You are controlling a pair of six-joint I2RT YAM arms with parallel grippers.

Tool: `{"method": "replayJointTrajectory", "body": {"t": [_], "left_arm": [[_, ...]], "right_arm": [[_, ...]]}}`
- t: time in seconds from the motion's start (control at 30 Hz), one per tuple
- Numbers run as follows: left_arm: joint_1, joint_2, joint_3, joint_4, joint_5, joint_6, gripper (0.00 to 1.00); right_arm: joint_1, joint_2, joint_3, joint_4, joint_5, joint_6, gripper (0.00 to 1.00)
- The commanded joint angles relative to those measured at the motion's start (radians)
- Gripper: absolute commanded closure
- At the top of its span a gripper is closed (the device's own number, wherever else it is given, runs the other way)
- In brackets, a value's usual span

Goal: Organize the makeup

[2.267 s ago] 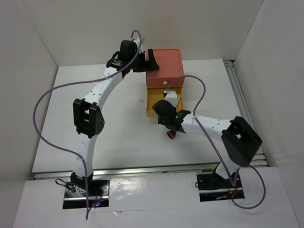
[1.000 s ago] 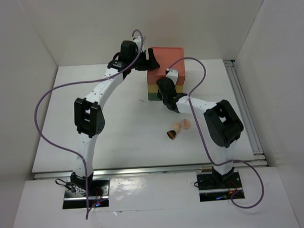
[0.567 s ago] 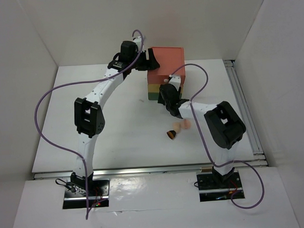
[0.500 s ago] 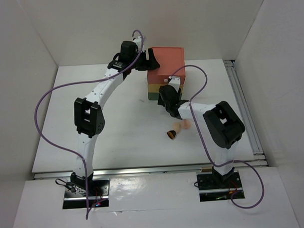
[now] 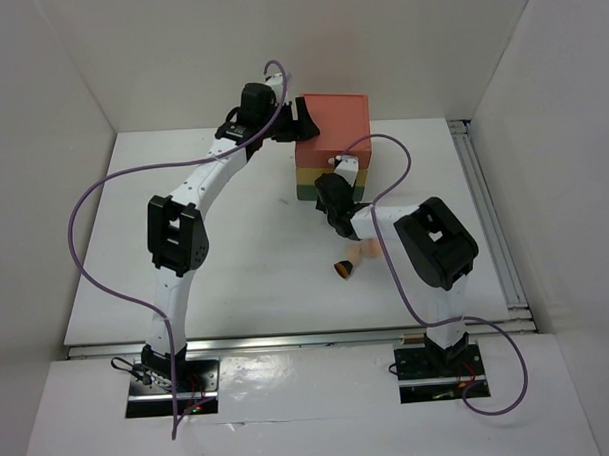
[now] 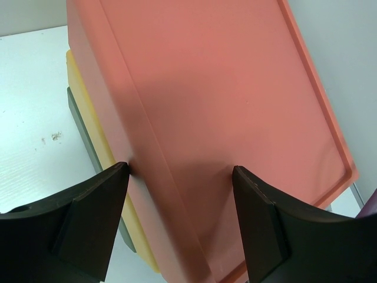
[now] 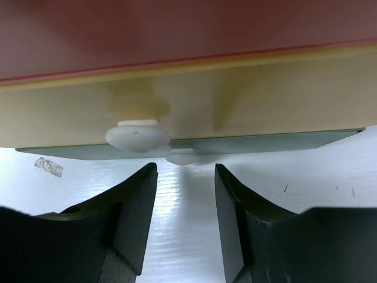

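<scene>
A: Left gripper [image 6: 179, 172]?
B: Fingers spread, astride the left top edge of the drawer box [image 5: 336, 115]. One sits by the coral side wall, the other over the top. Not pinching it.
A: Right gripper [image 7: 184, 171]?
B: Jaws apart, empty. Tips just short of the white knob [image 7: 138, 137] on the green drawer [image 7: 265, 100].
A: Makeup?
B: Peach sponge [image 5: 366, 251] and brush [image 5: 342, 271] lie just beside each other on the table [image 5: 235, 250], on the near side of the box, partly tucked by the right arm.

arms [image 5: 205, 178]: wht links, blk joints | cables [image 5: 108, 181]: purple | fingers [image 6: 88, 224]: blk wedges
</scene>
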Motion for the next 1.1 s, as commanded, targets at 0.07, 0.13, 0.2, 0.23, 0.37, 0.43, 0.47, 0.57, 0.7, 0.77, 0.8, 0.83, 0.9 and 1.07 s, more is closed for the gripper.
{"method": "replayJointTrajectory", "body": {"t": [0.07,0.13,0.2,0.23,0.37,0.43,0.47,0.57,0.7,0.77,0.8,0.83,0.9,1.07], "left_arm": [[-0.029,0.053,-0.069,-0.249,0.01,0.062,0.19],[-0.029,0.053,-0.069,-0.249,0.01,0.062,0.19],[-0.029,0.053,-0.069,-0.249,0.01,0.062,0.19],[-0.029,0.053,-0.069,-0.249,0.01,0.062,0.19],[-0.029,0.053,-0.069,-0.249,0.01,0.062,0.2],[-0.029,0.053,-0.069,-0.249,0.01,0.062,0.2],[-0.029,0.053,-0.069,-0.249,0.01,0.062,0.22],[-0.029,0.044,-0.069,-0.258,0.001,0.062,0.22],[-0.029,0.044,-0.069,-0.258,-0.009,0.062,0.22],[-0.029,0.044,-0.069,-0.258,-0.018,0.062,0.22],[-0.029,0.035,-0.069,-0.258,-0.018,0.062,0.22],[-0.029,0.035,-0.069,-0.258,-0.018,0.062,0.22],[-0.029,0.035,-0.078,-0.258,-0.027,0.062,0.22],[-0.029,0.026,-0.078,-0.258,-0.036,0.062,0.22]], "right_arm": [[-0.014,0.013,0.047,0.092,0.035,0.002,0.57],[-0.014,0.013,0.038,0.103,0.035,-0.009,0.58],[-0.024,0.013,0.038,0.103,0.035,-0.018,0.63],[-0.024,0.023,0.038,0.112,0.035,-0.018,0.65],[-0.034,0.024,0.047,0.126,0.002,-0.037,0.72],[-0.034,0.024,0.026,0.142,0.002,-0.046,0.79],[-0.034,0.024,0.026,0.151,-0.007,-0.046,0.79],[-0.034,0.001,-0.002,0.139,-0.016,-0.055,0.85],[0.007,-0.077,-0.111,0.129,-0.051,-0.066,0.89],[0.056,-0.111,-0.205,0.129,-0.051,-0.078,0.89],[0.073,-0.151,-0.236,0.129,-0.051,-0.078,0.91],[0.091,-0.174,-0.267,0.12,-0.039,-0.078,0.91],[0.131,-0.235,-0.347,0.108,-0.039,-0.063,0.93],[0.113,-0.245,-0.367,0.175,-0.005,-0.101,0.9]]}}
